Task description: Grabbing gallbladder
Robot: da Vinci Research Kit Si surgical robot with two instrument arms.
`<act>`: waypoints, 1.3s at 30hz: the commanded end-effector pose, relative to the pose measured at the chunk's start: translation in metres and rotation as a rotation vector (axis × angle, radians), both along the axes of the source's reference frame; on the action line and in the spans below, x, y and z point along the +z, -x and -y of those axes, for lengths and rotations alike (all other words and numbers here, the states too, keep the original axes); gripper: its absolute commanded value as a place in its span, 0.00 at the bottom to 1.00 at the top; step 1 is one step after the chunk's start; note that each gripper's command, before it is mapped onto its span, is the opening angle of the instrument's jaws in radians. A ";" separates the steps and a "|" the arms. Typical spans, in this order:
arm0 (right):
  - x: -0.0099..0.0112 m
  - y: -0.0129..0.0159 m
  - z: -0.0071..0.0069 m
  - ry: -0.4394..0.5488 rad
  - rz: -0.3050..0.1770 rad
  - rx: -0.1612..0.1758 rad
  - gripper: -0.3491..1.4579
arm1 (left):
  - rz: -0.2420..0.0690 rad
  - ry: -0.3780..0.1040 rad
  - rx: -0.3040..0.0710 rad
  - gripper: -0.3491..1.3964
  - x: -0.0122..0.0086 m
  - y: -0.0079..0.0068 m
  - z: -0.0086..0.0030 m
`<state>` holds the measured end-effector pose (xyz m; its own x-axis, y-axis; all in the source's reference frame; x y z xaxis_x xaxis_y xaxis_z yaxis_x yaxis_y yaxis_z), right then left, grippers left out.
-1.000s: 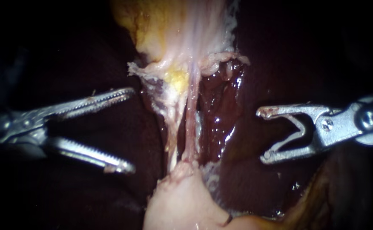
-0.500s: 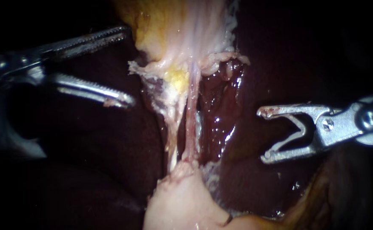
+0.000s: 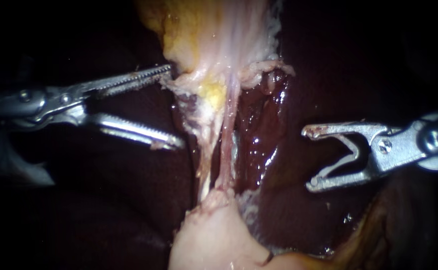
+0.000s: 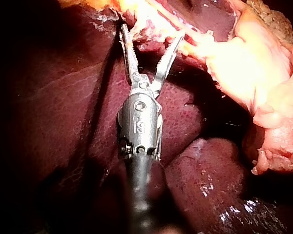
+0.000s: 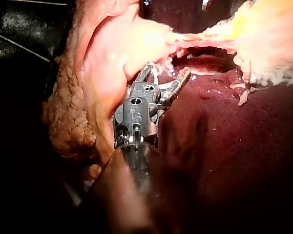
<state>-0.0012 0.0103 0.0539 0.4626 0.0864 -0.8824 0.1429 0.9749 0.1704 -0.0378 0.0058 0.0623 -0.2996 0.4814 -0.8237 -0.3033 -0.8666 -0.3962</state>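
The gallbladder (image 3: 214, 35) lies pale and yellowish at top centre, with 2 thin strands (image 3: 224, 150) running down from it over the dark liver (image 3: 129, 210). The left instrument (image 3: 174, 107) holds its jaws open at the gallbladder's ragged edge, the upper jaw touching it. The right instrument (image 3: 309, 159), jaws open, sits well apart.

Near black around every edge of the endoscope view, lit from close in and brightest at the middle. Behind everything, dark maroon liver (image 4: 63, 122), wet, with small glints. Beyond the tissue in the right wrist view, a dim black surface (image 5: 24, 27), too dark to identify.
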 end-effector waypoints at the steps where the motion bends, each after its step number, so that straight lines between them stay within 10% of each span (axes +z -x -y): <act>1: 0.0000 0.0000 0.0000 0.000 0.000 0.000 0.47 | 0.001 0.000 0.003 0.60 -0.0004 0.0000 0.0002; 8: 0.0000 0.0000 0.0000 0.000 0.000 -0.001 0.47 | 0.012 -0.025 0.004 0.46 -0.0031 0.0010 0.0016; 29: 0.0000 -0.0001 0.0000 0.000 0.000 0.000 0.47 | -0.079 -0.072 -0.108 0.32 0.0000 -0.0001 -0.0014; 39: 0.0000 -0.0001 0.0000 0.000 0.000 0.000 0.47 | -0.112 -0.168 -0.114 0.00 -0.0018 -0.0015 -0.0009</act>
